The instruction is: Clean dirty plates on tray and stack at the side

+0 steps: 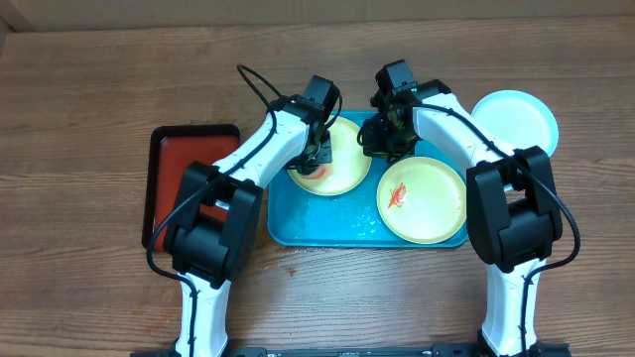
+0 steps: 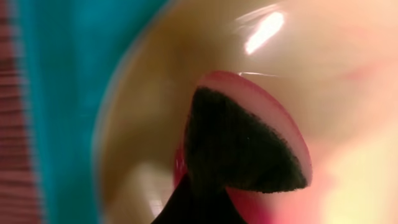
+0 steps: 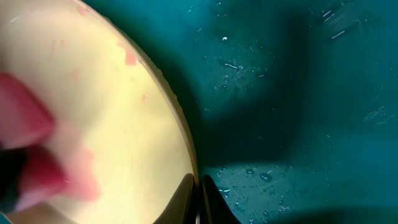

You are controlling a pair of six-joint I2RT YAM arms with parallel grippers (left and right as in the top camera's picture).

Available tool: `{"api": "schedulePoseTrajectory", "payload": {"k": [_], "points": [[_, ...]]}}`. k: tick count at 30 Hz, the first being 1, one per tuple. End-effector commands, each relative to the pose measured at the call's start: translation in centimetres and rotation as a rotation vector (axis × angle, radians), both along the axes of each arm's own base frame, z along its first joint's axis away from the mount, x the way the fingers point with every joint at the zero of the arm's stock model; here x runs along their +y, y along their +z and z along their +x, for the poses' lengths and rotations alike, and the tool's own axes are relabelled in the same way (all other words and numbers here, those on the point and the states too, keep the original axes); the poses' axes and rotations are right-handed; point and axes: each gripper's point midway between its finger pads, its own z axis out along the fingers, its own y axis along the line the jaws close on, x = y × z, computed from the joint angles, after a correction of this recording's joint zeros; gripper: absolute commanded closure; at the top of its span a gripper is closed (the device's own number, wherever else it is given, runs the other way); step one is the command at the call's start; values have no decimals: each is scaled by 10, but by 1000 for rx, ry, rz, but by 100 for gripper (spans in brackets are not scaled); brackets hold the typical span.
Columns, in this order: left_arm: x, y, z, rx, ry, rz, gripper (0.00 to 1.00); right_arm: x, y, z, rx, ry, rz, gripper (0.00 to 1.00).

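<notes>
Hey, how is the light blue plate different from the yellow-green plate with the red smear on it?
The light blue plate sits on the table just right of the turquoise tray; the yellow-green plate lies inside that tray. The light blue plate looks clean, while the yellow-green plate carries a red smear. Both are round, lie flat and look alike in size.

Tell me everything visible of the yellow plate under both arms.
Round pale yellow plate, glossy like plastic, flat in the blue tray's back-left part. Pink-red smears mark it. The left pincer presses a dark pad on it; the right pincer sits at its rim, apparently pinching it.
</notes>
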Motion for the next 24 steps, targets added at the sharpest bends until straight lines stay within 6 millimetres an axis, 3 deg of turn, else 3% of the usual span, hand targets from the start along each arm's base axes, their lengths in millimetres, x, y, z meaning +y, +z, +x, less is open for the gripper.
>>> {"api": "schedulePoseTrajectory", "payload": {"k": [1, 4, 7, 8, 9, 10, 13, 18, 24], "points": [[58, -4, 8, -11, 19, 258, 96, -13, 1, 7, -26, -27, -52, 96], [51, 6, 13, -8, 20, 214, 96, -13, 1, 7, -27, -27, -52, 96], [28, 18, 24, -20, 10, 96, 96, -13, 1, 7, -26, -27, -52, 96], [17, 23, 28, -27, 3, 35, 96, -13, 1, 7, -26, -27, -52, 96], [-14, 31, 37, -41, -42, -123, 96, -13, 1, 7, -26, -27, -52, 96], [-29, 34, 40, -46, -63, -208, 96, -13, 1, 7, -27, -27, -52, 96], [-61, 39, 40, -33, -95, -384, 96, -13, 1, 7, -27, -27, -52, 96], [-69, 24, 34, 1, -96, -379, 96, -13, 1, 8, -29, -28, -51, 96], [-56, -23, 20, 91, -84, -268, 96, -12, 1, 9, -32, -28, -49, 96]]}}
